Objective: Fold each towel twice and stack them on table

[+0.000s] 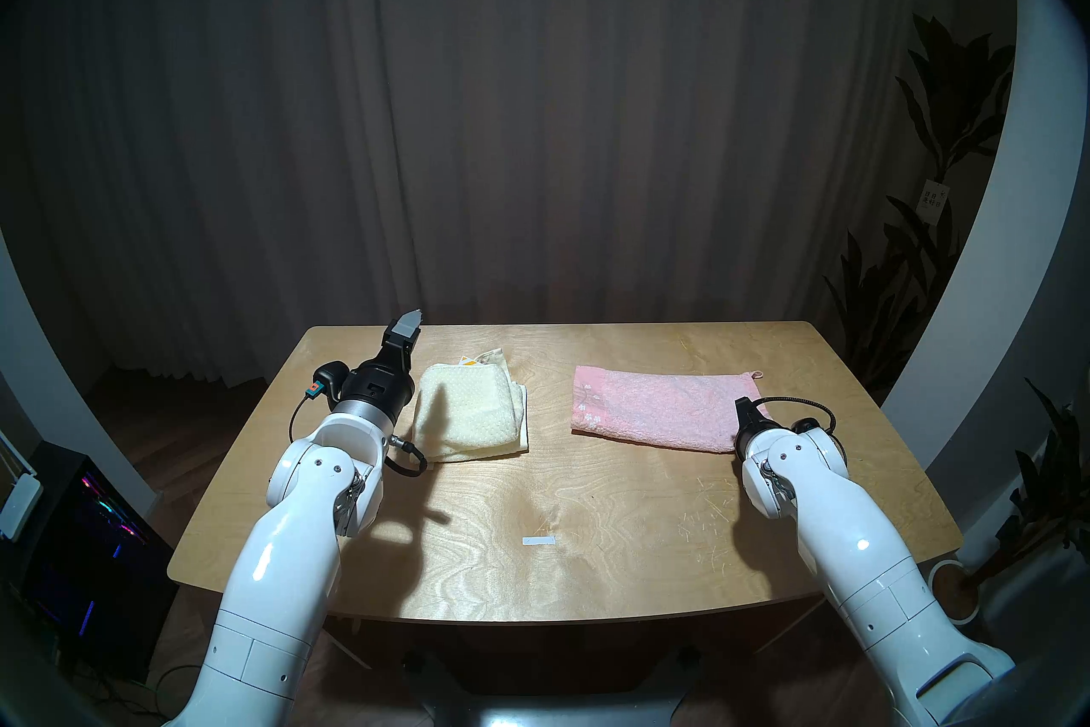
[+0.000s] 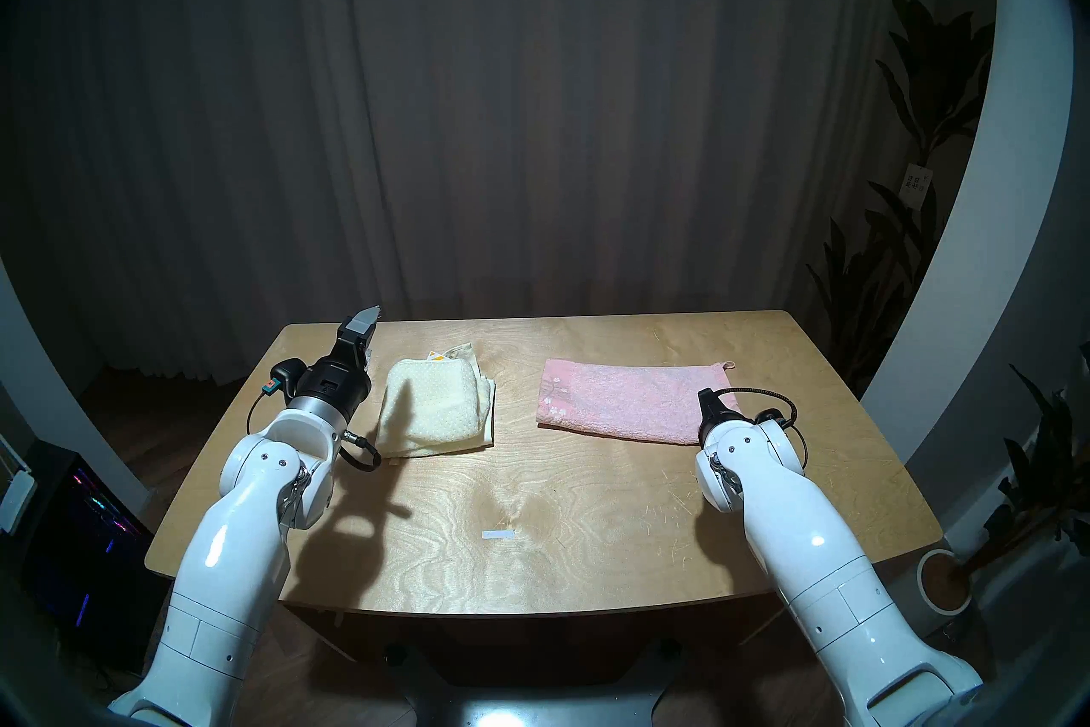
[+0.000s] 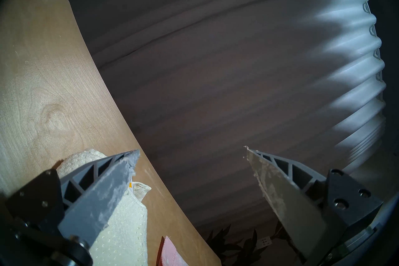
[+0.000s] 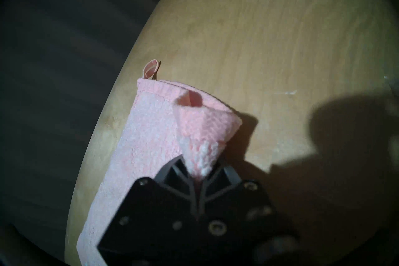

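Right tool pinches pink towel on plywood table; left tool gapes toward dark curtain

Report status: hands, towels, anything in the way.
Left hand open, holding nothing. Right hand shut on pink towel corner. Yellow towel folded, apart. Nothing blocking.

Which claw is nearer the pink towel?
Right. The right claw is shut on the pink towel's near right corner; the left claw hangs open beside the cream towel, well apart.
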